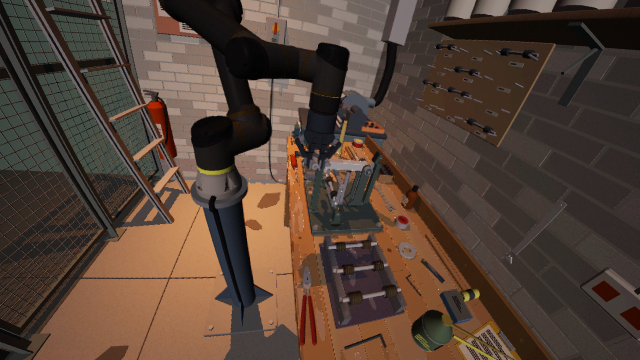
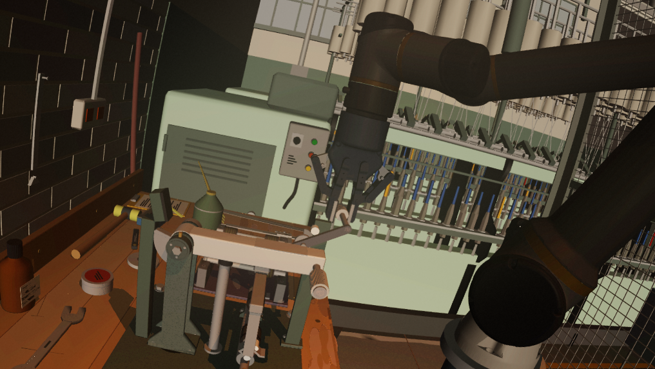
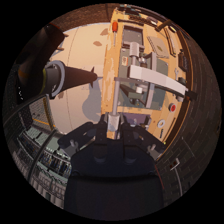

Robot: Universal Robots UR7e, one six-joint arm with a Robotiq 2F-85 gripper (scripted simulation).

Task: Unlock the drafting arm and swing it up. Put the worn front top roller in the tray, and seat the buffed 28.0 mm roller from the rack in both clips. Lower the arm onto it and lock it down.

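Note:
The worn front top roller under the drafting arm is mostly hidden by the arm; only a knurled end [image 2: 317, 283] shows at the stand's near corner. The pale drafting arm [image 2: 247, 247] [image 3: 157, 79] lies roughly level across the green stand [image 1: 340, 195]. A grey lock lever [image 2: 327, 234] [image 3: 115, 97] rises from the arm's front end to a pale knob [image 3: 113, 122]. The rack [image 1: 362, 282] in front of the stand carries three rollers on its rails. My gripper [image 2: 344, 215] [image 1: 314, 162] is closed around the lever's knob.
Behind the stand are a pale green machine cabinet [image 2: 220, 151] and a spinning frame. An oil can [image 1: 431, 330], pliers [image 1: 306, 310], tape rolls [image 1: 407, 249], a wrench [image 2: 50, 337] and a brown bottle [image 2: 16, 279] lie about the bench.

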